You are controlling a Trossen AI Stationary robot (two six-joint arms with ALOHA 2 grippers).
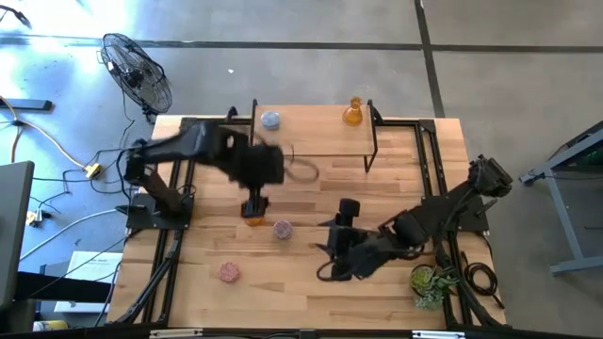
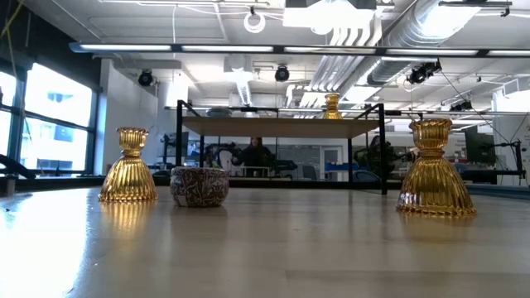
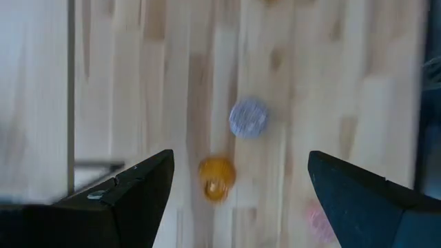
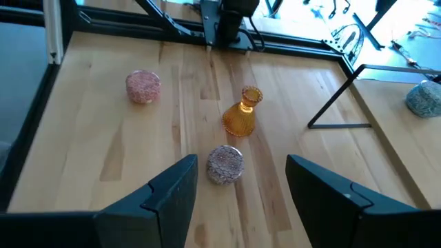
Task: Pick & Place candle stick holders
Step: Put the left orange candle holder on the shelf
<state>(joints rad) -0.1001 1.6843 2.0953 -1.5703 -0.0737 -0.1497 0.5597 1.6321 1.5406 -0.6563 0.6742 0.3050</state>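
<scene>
Fingers of the left gripper (image 3: 238,200) spread, empty, hovering over an amber holder (image 3: 217,178) standing between them on the table (image 1: 311,282); right gripper (image 4: 238,189) fingers also spread, empty. Likely approach step: next needs descent, then closing on the neck

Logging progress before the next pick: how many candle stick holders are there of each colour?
Amber holders: 3
Pink holders: 2
Pale blue holder: 1
Total: 6
</scene>
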